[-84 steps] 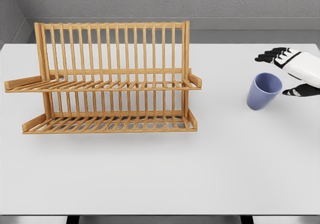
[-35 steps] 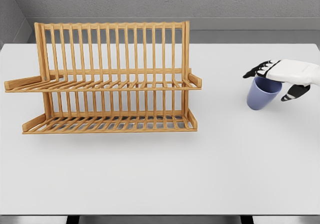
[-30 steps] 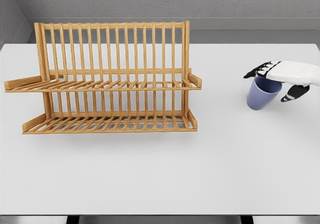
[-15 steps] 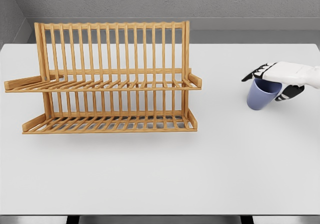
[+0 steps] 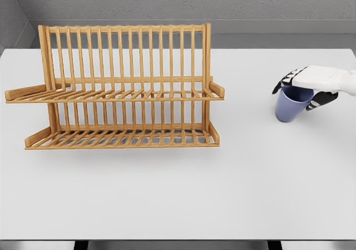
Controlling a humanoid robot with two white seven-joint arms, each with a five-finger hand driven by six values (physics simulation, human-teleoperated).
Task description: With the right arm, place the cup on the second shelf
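A blue-purple cup (image 5: 290, 109) stands on the white table (image 5: 233, 183) at the right, tilted slightly. My right hand (image 5: 295, 96) comes in from the right edge and lies over the cup's rim. Its black fingers (image 5: 282, 83) curl down over the far left of the rim, and the thumb (image 5: 321, 99) presses on the cup's right side. The wooden two-tier dish rack (image 5: 119, 88) stands at the left, well apart from the cup. Both the upper shelf (image 5: 117, 95) and the lower shelf (image 5: 122, 137) hold nothing. The left arm does not show.
Bare table lies between the rack's right end and the cup. A grey wall runs behind the table's far edge. The table's front edge crosses the bottom of the picture.
The right hand came down from behind the cup onto its rim. Its thumb closed in against the cup's side. The cup has barely shifted.
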